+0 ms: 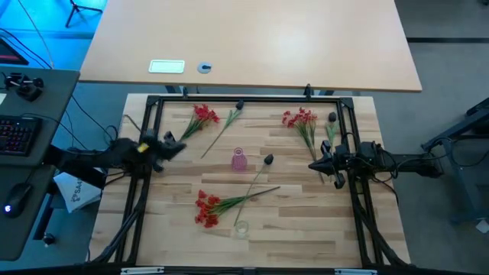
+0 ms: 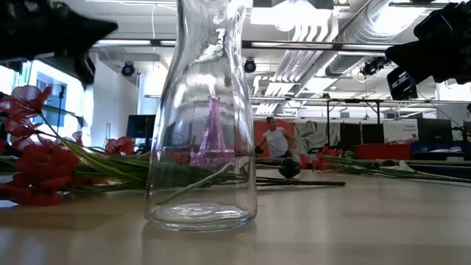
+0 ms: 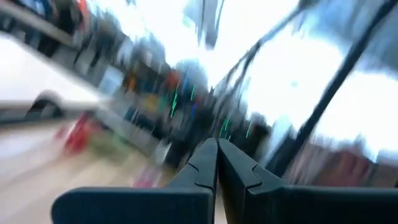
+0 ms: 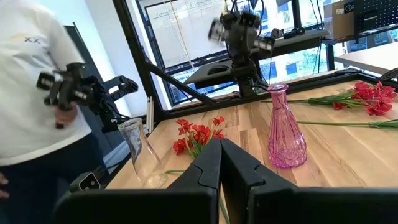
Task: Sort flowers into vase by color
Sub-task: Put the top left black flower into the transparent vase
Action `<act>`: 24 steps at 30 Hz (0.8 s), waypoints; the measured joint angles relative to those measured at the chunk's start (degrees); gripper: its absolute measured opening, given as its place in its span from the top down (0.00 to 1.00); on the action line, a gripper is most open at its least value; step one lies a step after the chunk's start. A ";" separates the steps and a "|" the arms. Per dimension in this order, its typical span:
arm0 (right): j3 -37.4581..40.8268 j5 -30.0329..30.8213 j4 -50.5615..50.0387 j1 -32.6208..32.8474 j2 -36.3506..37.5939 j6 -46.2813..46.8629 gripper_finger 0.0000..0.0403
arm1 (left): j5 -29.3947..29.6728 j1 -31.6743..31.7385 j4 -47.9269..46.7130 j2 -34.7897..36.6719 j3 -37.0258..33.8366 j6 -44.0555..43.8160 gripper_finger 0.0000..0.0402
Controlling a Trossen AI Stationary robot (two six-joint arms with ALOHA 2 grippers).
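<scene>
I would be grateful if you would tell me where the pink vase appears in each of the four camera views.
High view: the pink vase stands at the table's middle.
Low view: it shows distorted through the clear vase, at.
Left wrist view: blurred; I cannot make it out.
Right wrist view: upright right of centre, past the shut right pincer.
Shared landmark: the clear vase, between the pink vase and the table's front edge.

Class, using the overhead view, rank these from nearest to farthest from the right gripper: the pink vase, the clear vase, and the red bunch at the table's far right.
From the right gripper:
1. Red bunch, at the far edge, just beyond the gripper.
2. Pink vase, mid-table, toward the left arm.
3. Clear vase, at the near edge.
</scene>
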State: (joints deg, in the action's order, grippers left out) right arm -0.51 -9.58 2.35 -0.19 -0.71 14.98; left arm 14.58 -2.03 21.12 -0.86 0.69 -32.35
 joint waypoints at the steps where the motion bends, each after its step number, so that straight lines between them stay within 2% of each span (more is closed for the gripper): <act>1: -0.02 0.01 0.00 0.00 -0.02 0.00 1.00 | 3.61 0.14 3.85 -0.64 0.01 -0.40 1.00; 4: -0.01 0.02 -0.02 0.00 -0.02 0.00 1.00 | 14.53 0.71 9.02 -4.48 1.27 -2.32 1.00; 6: -0.02 0.00 0.00 -0.02 -0.02 0.00 1.00 | 17.34 1.52 9.11 -9.41 4.24 -2.10 1.00; 10: -0.02 0.02 -0.02 -0.01 -0.02 0.00 1.00 | 18.22 3.05 9.12 -25.97 14.68 0.03 1.00; 13: 0.00 0.02 -0.02 0.00 -0.02 0.00 1.00 | 15.18 3.27 6.15 -39.18 25.08 4.79 1.00; 15: 0.00 0.02 -0.02 0.00 -0.02 0.00 1.00 | 15.41 3.47 -0.54 -46.75 32.85 6.19 1.00; 17: 0.00 0.02 -0.02 -0.01 -0.02 0.00 1.00 | 16.24 5.37 -12.67 -53.20 40.62 2.41 1.00; 19: -0.02 0.01 -0.02 -0.02 -0.02 0.00 1.00 | 12.24 9.41 -27.61 -58.99 48.52 -3.29 1.00; 21: -0.02 0.02 -0.02 -0.02 -0.02 0.00 1.00 | 4.05 14.68 -41.03 -64.52 54.83 -4.66 1.00; 24: -0.02 0.01 -0.02 -0.01 -0.02 0.00 1.00 | -6.81 21.63 -48.76 -72.69 59.67 -1.37 1.00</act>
State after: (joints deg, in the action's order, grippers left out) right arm -0.53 -9.57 2.33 -0.20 -0.73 14.98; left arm 7.77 19.60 -27.64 -73.55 60.36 -33.72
